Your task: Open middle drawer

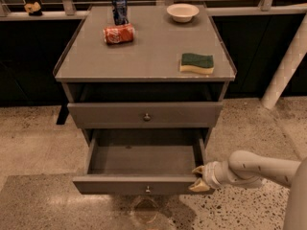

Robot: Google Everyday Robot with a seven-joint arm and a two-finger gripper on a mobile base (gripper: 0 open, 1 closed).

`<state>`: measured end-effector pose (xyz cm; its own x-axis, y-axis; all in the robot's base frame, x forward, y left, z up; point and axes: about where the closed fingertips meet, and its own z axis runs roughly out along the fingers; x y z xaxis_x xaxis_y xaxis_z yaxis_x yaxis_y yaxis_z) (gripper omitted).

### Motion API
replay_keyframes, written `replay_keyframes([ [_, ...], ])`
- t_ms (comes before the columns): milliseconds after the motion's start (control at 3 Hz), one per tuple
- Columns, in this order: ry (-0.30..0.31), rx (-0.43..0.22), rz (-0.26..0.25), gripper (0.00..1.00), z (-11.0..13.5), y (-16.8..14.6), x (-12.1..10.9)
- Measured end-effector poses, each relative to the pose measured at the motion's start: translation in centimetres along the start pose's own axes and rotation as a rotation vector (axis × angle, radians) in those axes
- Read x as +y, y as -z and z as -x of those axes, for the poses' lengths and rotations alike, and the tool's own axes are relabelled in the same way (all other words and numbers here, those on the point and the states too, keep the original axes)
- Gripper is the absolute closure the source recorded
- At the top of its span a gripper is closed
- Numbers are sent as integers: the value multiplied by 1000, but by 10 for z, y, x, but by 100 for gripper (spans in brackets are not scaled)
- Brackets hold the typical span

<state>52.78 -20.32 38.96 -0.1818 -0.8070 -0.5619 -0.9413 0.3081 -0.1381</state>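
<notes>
A speckled terrazzo floor (38, 143) fills the lower half of the view, pale and polished. On it stands a square grey cabinet (148, 56) with a flat matte top edged by a thin raised lip.

The middle drawer (110, 185) is pulled well out toward 6 o'clock. It shows a plain grey rectangular box inside and a low flat front. Above it, the taller-fronted upper drawer (105, 115) sits pushed in, with a dark slot between it and the cabinet top.

The robot's arm (259, 169), a smooth off-white tube, reaches in from 4 o'clock. A white post (285, 68) with a diamond-patterned surface leans at 2 o'clock.

The gripper (196, 178) is at the right end of the middle drawer's front. Its tan pointed fingers (197, 169) are closed, one tip behind the front panel and one before it. They grip the panel.

On the cabinet top:
- A rectangular sponge (196, 63), green on top and yellow beneath, lies toward 3 o'clock.
- A shallow round cream bowl (183, 12) sits at 1 o'clock.
- A red can (118, 34) lies on its side at 11 o'clock.
- A blue can (119, 8) stands upright just behind the red one.

A small round metal knob (147, 189) marks the centre of the middle drawer's front, and a matching one (147, 117) the upper drawer's
</notes>
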Motion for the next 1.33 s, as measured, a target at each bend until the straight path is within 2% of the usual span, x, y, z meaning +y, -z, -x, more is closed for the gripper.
replay_keyframes([
  [333,3,-3,-8,100,-5,0,13],
  [1333,5,-5,-12,100,-5,6,25],
])
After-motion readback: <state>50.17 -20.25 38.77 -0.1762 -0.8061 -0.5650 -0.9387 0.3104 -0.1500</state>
